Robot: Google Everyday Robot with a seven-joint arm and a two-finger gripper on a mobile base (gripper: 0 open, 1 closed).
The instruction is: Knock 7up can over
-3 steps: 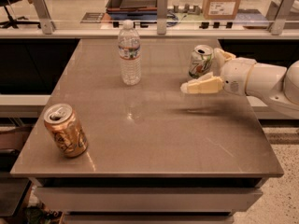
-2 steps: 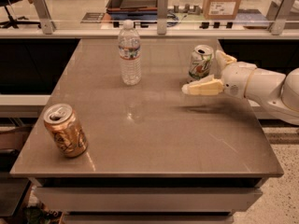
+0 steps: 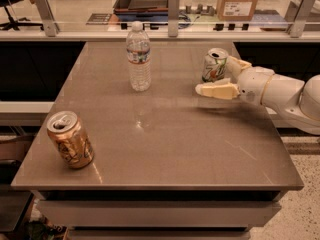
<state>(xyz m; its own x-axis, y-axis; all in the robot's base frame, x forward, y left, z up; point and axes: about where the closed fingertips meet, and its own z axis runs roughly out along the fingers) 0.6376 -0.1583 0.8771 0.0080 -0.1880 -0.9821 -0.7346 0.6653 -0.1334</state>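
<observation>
The 7up can point(image 3: 215, 65), white and green with a silver top, stands upright at the far right of the brown table point(image 3: 165, 134). My gripper point(image 3: 222, 76) reaches in from the right at the can's height. It is open, with one finger point(image 3: 218, 90) in front of the can and the other point(image 3: 238, 64) behind it, so the can sits between them. I cannot tell if a finger touches the can.
A clear plastic water bottle point(image 3: 138, 56) stands upright at the far middle. An orange-brown can point(image 3: 70, 139) stands near the front left corner. A glass barrier point(image 3: 170, 14) with posts runs behind the table. My white arm point(image 3: 285, 96) overhangs the right edge.
The gripper and arm have stayed around the 7up can with barely any shift. The can is still upright.
</observation>
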